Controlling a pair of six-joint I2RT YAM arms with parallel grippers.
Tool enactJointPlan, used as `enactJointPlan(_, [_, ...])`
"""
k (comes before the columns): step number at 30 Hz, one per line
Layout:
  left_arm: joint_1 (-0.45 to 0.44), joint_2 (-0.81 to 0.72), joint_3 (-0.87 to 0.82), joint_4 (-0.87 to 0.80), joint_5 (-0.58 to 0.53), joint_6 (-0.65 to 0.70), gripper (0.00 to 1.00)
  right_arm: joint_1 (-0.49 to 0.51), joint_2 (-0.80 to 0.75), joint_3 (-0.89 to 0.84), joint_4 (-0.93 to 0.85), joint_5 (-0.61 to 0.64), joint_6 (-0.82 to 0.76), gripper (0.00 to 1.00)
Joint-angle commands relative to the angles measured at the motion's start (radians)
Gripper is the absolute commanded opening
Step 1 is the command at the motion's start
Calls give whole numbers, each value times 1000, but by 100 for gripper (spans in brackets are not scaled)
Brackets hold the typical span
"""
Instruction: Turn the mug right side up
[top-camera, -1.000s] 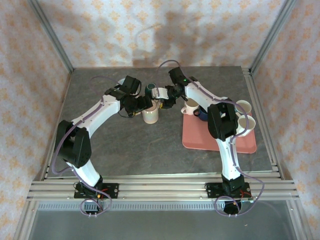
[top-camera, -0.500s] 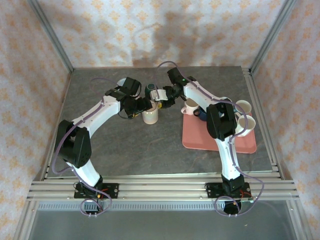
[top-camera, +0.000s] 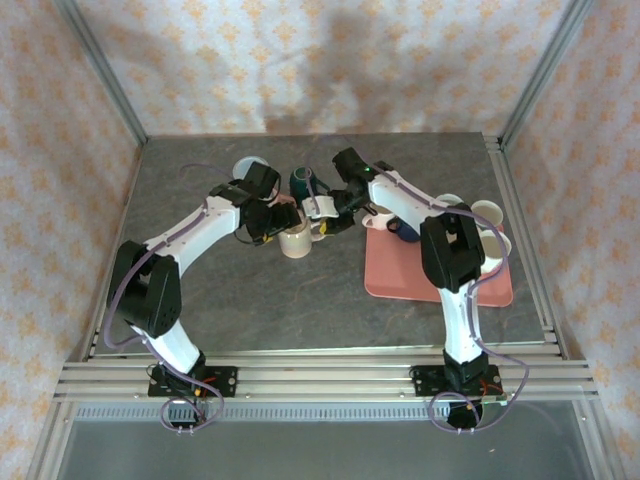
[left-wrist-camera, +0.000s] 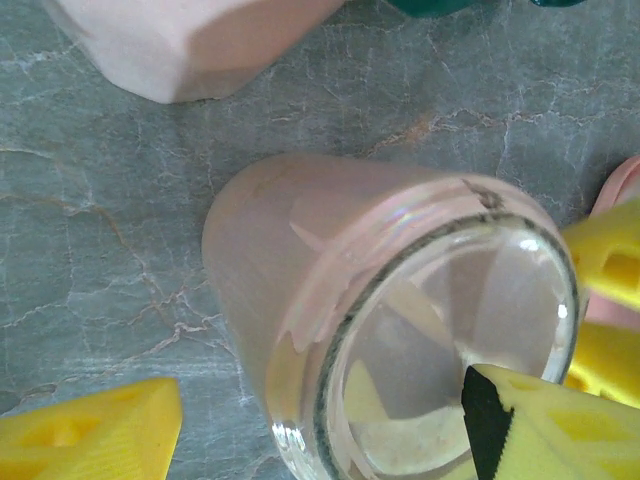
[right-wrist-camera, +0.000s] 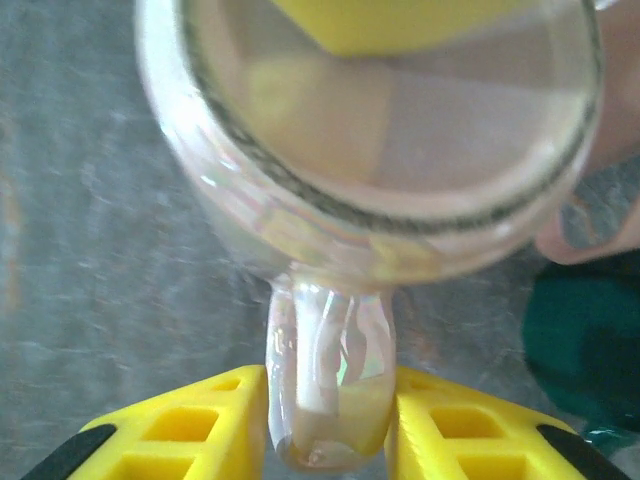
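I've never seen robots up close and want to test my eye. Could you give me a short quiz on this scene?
1. True or false: the fingers of the right gripper sit on either side of the handle of the mug.
2. What colour is the tray? A pink, B blue, C black.
3. Fill in: one finger of the left gripper is ___ the mug's mouth.
Key: 1 true; 2 A; 3 inside.

The grey bench (top-camera: 250, 310) carries a pink tray (top-camera: 395, 280) at the right, and a teal mug (top-camera: 303, 180) and a pale cup (top-camera: 245, 167) at the back. I cannot tell if the glass mug (top-camera: 296, 240) touches it.
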Motion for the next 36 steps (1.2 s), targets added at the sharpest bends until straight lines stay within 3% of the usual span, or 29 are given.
enactJointPlan(1, [21,-51,-14,7,-6,4,75,41,-84,-52,-51,24,126,38])
enactJointPlan(12, [46,-47,-23,26,40,38,75,94,-86,-74,23,200,570,46])
enactJointPlan(17, [47,-50,-37,41,48,35,75,103,-82,-57,21,238,748,42])
enactJointPlan(28, [65,-99,-64,27,25,27,74,137,-88,-85,27,231,769,35])
enactJointPlan(36, [80,-142,-98,7,20,32,74,142,-86,-93,15,256,756,22])
